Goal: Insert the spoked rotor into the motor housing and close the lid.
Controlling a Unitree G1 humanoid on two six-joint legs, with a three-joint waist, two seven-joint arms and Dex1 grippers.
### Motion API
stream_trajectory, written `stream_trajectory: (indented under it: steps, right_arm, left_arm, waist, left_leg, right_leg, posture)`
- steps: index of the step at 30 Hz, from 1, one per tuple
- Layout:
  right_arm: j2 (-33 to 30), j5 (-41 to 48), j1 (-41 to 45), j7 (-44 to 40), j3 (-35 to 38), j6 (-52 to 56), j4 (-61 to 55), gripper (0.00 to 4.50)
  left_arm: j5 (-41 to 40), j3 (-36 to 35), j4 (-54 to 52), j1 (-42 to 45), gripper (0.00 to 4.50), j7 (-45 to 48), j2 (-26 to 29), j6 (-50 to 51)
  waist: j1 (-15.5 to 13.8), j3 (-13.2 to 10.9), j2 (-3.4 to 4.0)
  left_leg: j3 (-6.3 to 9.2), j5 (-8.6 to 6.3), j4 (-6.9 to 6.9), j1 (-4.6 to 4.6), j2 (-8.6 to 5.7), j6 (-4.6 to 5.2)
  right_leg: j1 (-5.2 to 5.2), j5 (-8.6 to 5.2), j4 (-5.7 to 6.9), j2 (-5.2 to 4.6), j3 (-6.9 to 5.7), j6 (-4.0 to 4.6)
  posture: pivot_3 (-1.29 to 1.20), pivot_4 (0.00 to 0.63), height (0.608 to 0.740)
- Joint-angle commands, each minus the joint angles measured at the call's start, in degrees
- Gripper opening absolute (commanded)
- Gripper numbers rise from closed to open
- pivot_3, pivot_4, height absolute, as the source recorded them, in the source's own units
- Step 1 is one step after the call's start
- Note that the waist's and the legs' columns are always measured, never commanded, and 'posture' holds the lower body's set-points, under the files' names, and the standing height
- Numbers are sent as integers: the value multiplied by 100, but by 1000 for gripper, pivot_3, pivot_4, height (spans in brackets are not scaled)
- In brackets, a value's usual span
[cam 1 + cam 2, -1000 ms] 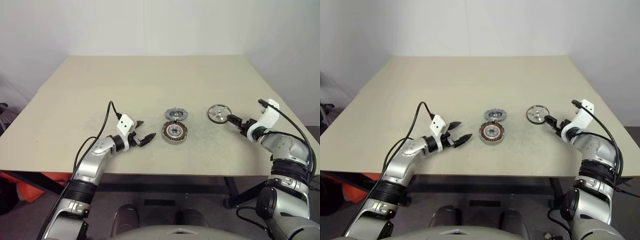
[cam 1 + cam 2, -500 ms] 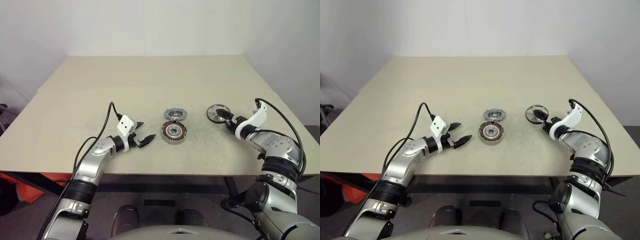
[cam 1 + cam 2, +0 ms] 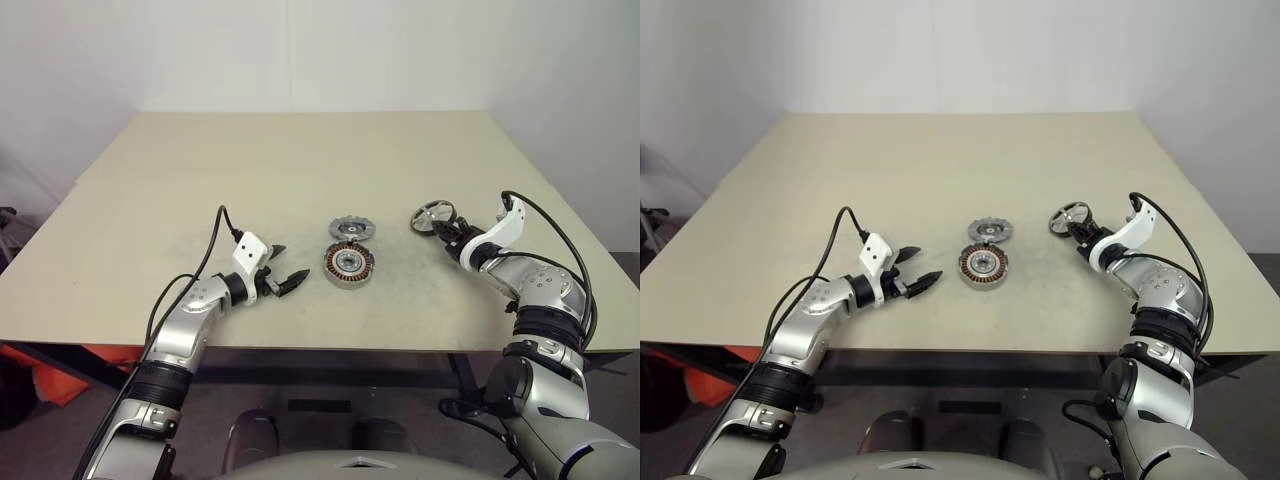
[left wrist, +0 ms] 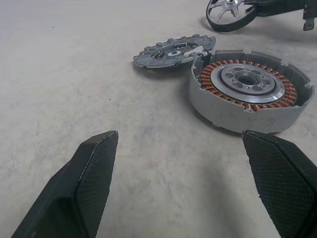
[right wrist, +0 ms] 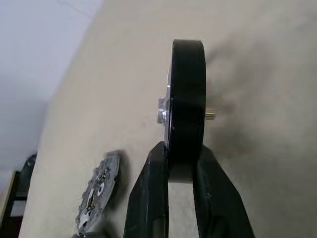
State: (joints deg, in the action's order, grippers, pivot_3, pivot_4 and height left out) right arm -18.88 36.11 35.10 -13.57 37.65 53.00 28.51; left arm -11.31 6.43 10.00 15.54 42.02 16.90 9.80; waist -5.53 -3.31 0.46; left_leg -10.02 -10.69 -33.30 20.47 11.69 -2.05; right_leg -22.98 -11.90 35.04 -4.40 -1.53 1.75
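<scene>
With my right gripper (image 3: 448,229) clamped on the rim of the spoked rotor (image 3: 433,216), I have the wheel tipped up on edge, off to the right of the motor housing (image 3: 349,263) and a little beyond it. I pinch it by the rim, I think, so that the hub and spokes stay free to drop over the centre bearing.

On the table (image 3: 250,160) the housing sits open face up, its copper windings showing, ready to take the rotor. Just behind the housing and nearly touching it lies the lid (image 3: 354,228), a flat grey plate with a notched edge. It is kept close for the last step, yet out of the rotor's path.

Just left of the housing my left gripper (image 3: 292,260) hangs with its fingers spread wide, holding nothing and pointing at the housing wall. That looks well placed to steady the shell if it slides.
</scene>
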Motion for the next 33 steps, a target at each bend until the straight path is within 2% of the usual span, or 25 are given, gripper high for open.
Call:
stream_trajectory:
  steps: [1,6,10,14,18,22,25,33]
  right_arm:
    - [80,482,122,168,266,212,-271,367]
    - [395,1615,256,360,737,1042,-766,367]
    - [667,2428,167,574,846,1677,-1231,367]
    - [1008,3359,-74,961,820,2398,-1741,367]
    - [1256,4065,-575,1260,382,3110,-2270,367]
    - [1335,4373,-1010,1554,-48,3345,-2457,367]
    - [1295,4600,-1188,1730,-220,3280,-2481,367]
    - [1217,4684,-1413,1961,-602,2839,-2387,367]
  left_arm:
    - [-20,-65,-119,81,4254,-14,18,-91]
    - [0,-57,-92,83,4254,-8,28,-102]
    - [14,-58,-88,83,4254,-8,34,-103]
    - [22,-58,-82,66,4254,1,48,-104]
    - [23,-60,-54,63,4254,23,61,-111]
    - [49,-14,-69,51,4254,22,52,-108]
    - [50,-9,-120,28,4254,15,53,-83]
    - [57,-22,-156,23,4254,23,79,-53]
  waist:
    - [0,0,0]
    - [10,1,8]
    - [-7,2,12]
    - [-7,2,13]
    - [-20,3,13]
    - [-21,3,14]
    - [-21,3,14]
    - [-20,3,14]
  left_leg:
    - [0,0,0,-1,0,0]
    - [0,1,10,11,0,-1]
    - [0,4,17,22,0,-7]
    - [0,8,19,24,1,-14]
    - [0,13,25,24,0,-22]
    - [1,14,29,26,0,-26]
    - [1,19,29,26,-1,-34]
    - [2,26,36,27,0,-47]
  right_leg:
    - [1,0,0,0,0,0]
    - [-17,0,-2,1,1,1]
    - [-26,-1,-8,2,-1,2]
    - [-25,0,-13,2,-2,2]
    - [-24,-1,-20,1,-3,0]
    - [-25,-2,-24,1,-3,-3]
    - [-26,-23,-24,0,-3,-41]
    - [-29,-25,-24,1,-4,-45]
  posture:
    - [0,0,740]
    - [0,0,740]
    - [0,0,740]
    - [0,0,740]
    - [0,0,740]
    - [0,0,740]
    - [0,0,740]
    - [0,0,740]
